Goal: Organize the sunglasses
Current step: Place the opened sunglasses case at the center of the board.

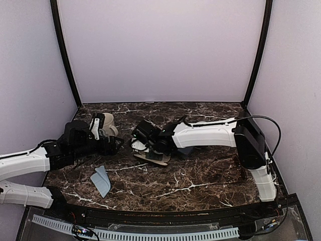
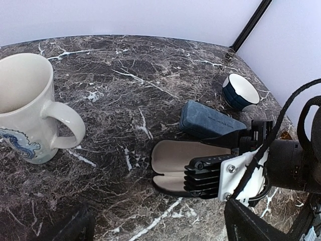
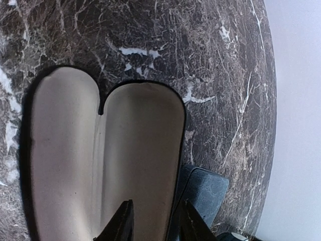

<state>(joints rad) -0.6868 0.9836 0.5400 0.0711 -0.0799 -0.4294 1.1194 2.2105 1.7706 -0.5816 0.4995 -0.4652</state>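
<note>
Right gripper [image 1: 146, 146] reaches in from the right over the black case [image 1: 150, 157], which lies open at mid-table in the overhead view. The left gripper [image 1: 114, 143] hangs just beside the mug [image 1: 107, 124]; whether its jaws are apart or together cannot be told. A pale blue piece [image 1: 102, 181] lies alone nearer the arm bases.

From the left wrist, the black case lies splayed with its cream lining up. The right gripper's ribbed fingers [image 2: 200, 173] sit over one end, the blue-grey case [image 2: 208, 120] lies just beside it and a bowl [image 2: 241, 91] beyond. No sunglasses show.

From the right wrist, the two fingers [image 3: 120, 223] stand apart, straddling the rim of one shell without pinching it. Both shells look bare as far as they show. The sunglasses are not between or near these fingers; where they lie cannot be told.

The step in hand appears to be leaving the case open and ready. Done well, the right gripper would rise straight off the rim, so neither finger catches the shell, flips it shut or shoves it into the blue-grey case, leaving the lining facing up for a pair.
</note>
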